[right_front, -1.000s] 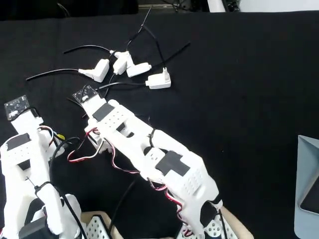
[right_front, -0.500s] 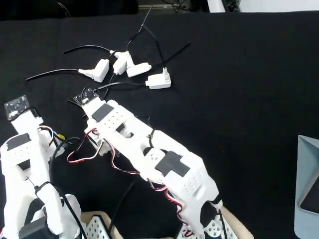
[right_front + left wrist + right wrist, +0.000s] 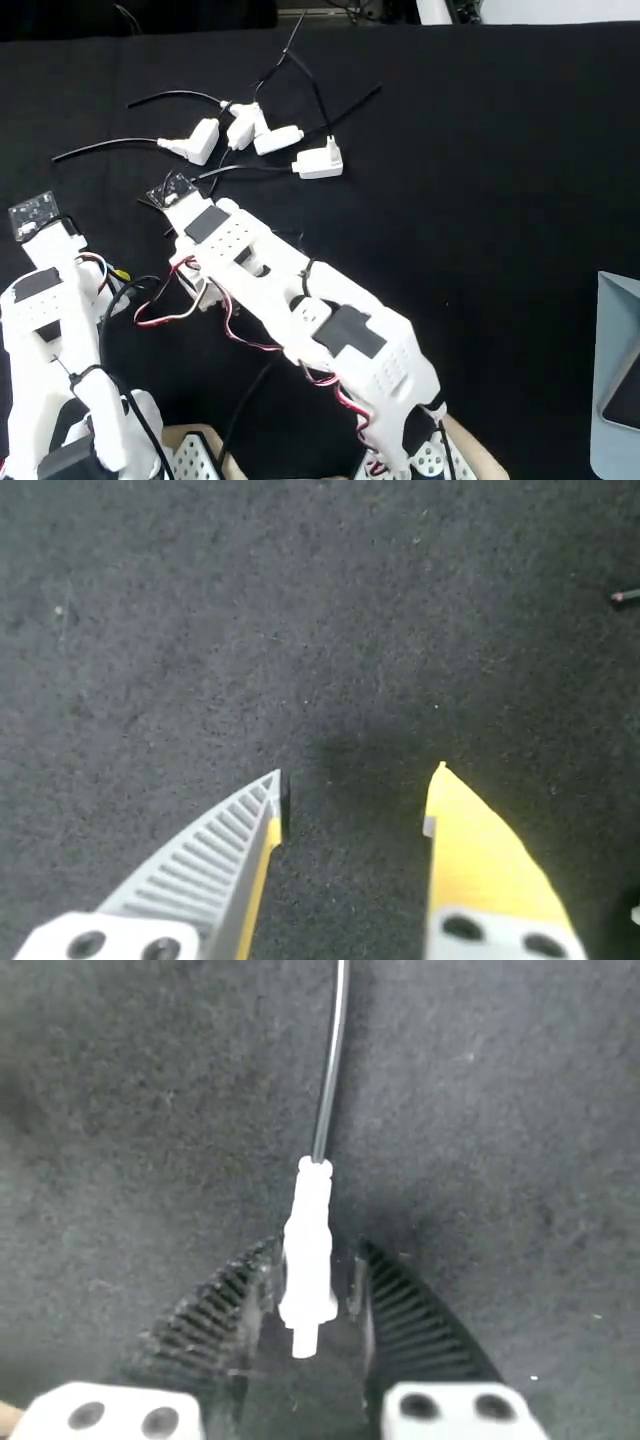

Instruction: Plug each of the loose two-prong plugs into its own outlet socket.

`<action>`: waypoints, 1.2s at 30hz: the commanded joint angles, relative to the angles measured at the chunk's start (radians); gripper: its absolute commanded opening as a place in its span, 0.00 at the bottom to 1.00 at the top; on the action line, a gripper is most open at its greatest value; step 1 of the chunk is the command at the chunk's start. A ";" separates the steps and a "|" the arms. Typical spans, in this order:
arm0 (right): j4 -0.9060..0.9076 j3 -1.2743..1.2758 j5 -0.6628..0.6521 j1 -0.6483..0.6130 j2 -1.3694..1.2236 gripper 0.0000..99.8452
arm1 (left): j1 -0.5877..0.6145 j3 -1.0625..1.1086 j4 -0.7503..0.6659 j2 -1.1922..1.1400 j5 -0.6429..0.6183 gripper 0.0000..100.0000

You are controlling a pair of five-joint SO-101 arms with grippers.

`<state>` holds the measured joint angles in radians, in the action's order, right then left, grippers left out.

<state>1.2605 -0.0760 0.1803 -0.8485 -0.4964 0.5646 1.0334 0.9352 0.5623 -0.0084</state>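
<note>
Outstretched arm (image 3: 300, 300) barely shifted; right end effector (image 3: 317, 1250) part open around plug (image 3: 309, 1230); left end effector (image 3: 359, 772) spread.

White arms (image 3: 262, 268) carry black patches (image 3: 345, 331) and red wires (image 3: 243, 338); left claw (image 3: 359, 772) seems yellow-and-grey.

We find a cluster of plugs and sockets (image 3: 262, 140) toward the far side of the desk (image 3: 480, 150), left of centre, with their cables crossing behind and beside them. The right arm (image 3: 300, 300) lies slantwise from the near edge toward it. The right gripper (image 3: 316, 1248) sits just short of the cluster, a plug (image 3: 308, 1222) lying between its part-open fingers and the plug's cable (image 3: 335, 1050) leading away. Left of that arm, the left gripper (image 3: 358, 776) hangs spread over bare desk.
</note>
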 commanded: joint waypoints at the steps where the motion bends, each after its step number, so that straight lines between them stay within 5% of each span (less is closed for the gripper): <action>1: 0.008 -0.030 -0.002 -0.011 0.064 0.11 | 0.007 -0.005 -0.017 0.017 0.009 0.23; 17: 0.009 -0.005 -0.009 -0.011 0.124 0.01 | 0.005 -0.005 -0.017 0.025 0.011 0.23; 29: -0.058 0.354 -0.009 -0.006 0.743 0.01 | 0.001 -0.151 -0.008 0.026 -0.087 0.24; 36: -0.270 0.668 -0.048 -0.011 1.104 0.01 | -0.154 -0.222 -0.008 0.026 -0.190 0.24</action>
<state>1.0764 0.5071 0.1741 -0.8485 0.4534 0.5063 0.8938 0.9352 0.5623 -0.1527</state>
